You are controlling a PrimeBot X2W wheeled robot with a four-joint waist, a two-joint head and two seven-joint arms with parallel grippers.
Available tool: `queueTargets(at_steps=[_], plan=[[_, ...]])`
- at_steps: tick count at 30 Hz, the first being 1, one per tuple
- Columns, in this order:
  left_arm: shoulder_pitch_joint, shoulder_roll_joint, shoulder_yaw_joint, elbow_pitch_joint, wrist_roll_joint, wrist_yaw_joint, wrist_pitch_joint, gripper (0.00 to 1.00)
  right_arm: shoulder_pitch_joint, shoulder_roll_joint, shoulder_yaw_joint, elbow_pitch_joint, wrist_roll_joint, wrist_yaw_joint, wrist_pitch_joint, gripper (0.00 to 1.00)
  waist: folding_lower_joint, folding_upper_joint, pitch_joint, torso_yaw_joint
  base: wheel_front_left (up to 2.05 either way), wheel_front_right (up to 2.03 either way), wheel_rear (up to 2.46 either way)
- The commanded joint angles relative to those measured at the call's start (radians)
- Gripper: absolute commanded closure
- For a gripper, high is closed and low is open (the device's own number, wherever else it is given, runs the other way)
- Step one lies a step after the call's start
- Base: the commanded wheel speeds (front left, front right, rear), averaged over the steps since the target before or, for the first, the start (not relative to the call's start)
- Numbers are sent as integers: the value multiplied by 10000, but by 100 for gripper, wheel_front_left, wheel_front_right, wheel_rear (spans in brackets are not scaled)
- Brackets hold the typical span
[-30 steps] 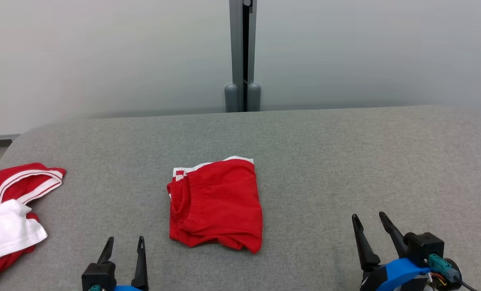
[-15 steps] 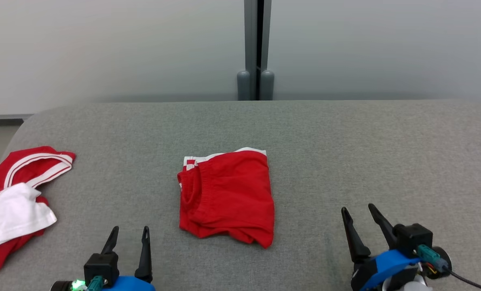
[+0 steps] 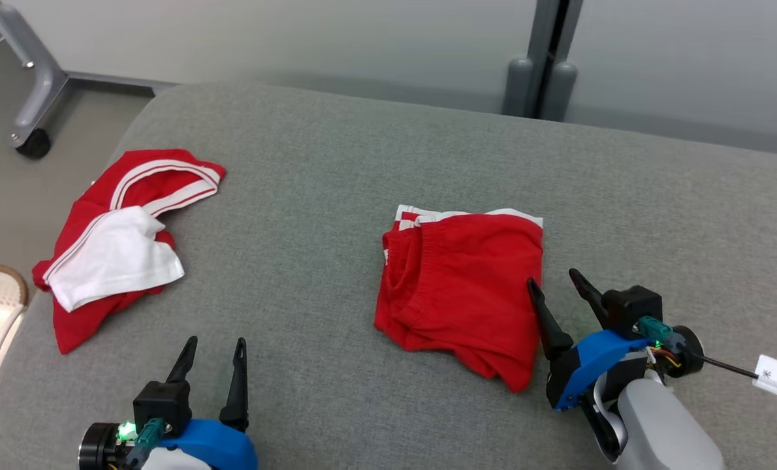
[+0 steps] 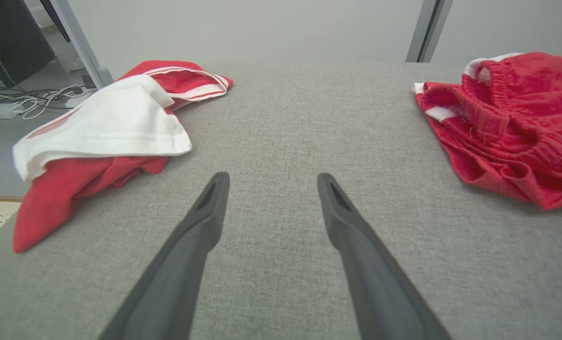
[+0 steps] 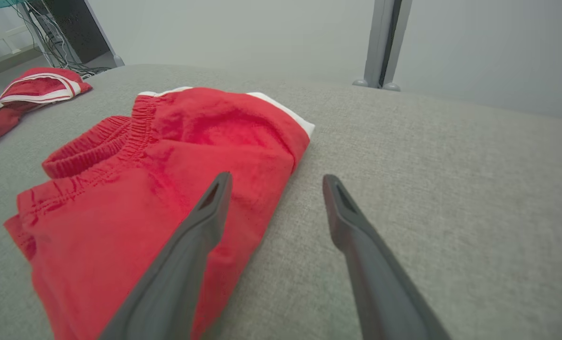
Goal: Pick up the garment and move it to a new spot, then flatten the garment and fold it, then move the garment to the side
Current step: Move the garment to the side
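Red folded garment [image 3: 460, 287] on grey cushion [image 3: 310, 196]; wicker basket [image 3: 11, 275] beside, contents unclear.

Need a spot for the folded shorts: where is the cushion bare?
Bare: the strip between the crumpled red-and-white garment and the folded shorts, and the far right cushion. Crowded: the shorts' right edge, by the right gripper.

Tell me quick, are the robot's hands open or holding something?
Left gripper: open, holding nothing, above the grey cushion.
Right gripper: open, holding nothing, at the edge of the folded red shorts.
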Motion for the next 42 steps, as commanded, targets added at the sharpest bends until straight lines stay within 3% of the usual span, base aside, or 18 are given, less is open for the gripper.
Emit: queueTargets(at_steps=[1,5,6,7,8,15,27,32,37,42], plan=[[-171,9,47,3,-26,-31,-25,0,-180,-45,11,116,-44,5,-7,0,-2,-1,358,374,0,0,0],[-236,-4,44,34,-46,-99,-24,0,-563,-45,189,1287,-182,5,71,0,-2,-1,477,552,0,0,0],[-233,-6,61,30,-51,-114,-25,0,-677,-49,204,1573,-196,5,121,36,-2,-1,485,550,0,0,0],[-217,-14,82,25,-67,-128,-25,0,-737,-49,225,1843,-209,5,169,62,-2,-1,481,524,0,0,0],[-212,-20,70,25,-69,-141,-25,0,-712,-46,277,2022,-149,3,167,100,-2,-1,477,475,0,0,0],[-165,20,-15,-110,36,-189,-25,0,-796,-85,497,1601,435,-3,-9,100,-2,-1,244,-563,0,0,0],[-17,33,-149,-361,219,-235,-24,0,365,-45,1196,-42,773,3,-19,100,-2,-1,-94,-4705,0,0,0],[-52,55,-216,-474,246,-243,-25,0,717,-34,1325,-574,774,0,-21,100,-2,-1,72,-6030,0,0,0],[-183,106,-305,-592,265,-222,-25,0,939,-36,1297,-951,641,3,-20,100,-2,-1,365,-6626,0,0,0],[-325,257,-548,-678,236,-228,-24,0,357,-43,558,-663,-346,3,-21,100,-2,-1,730,-6318,0,0,0]])
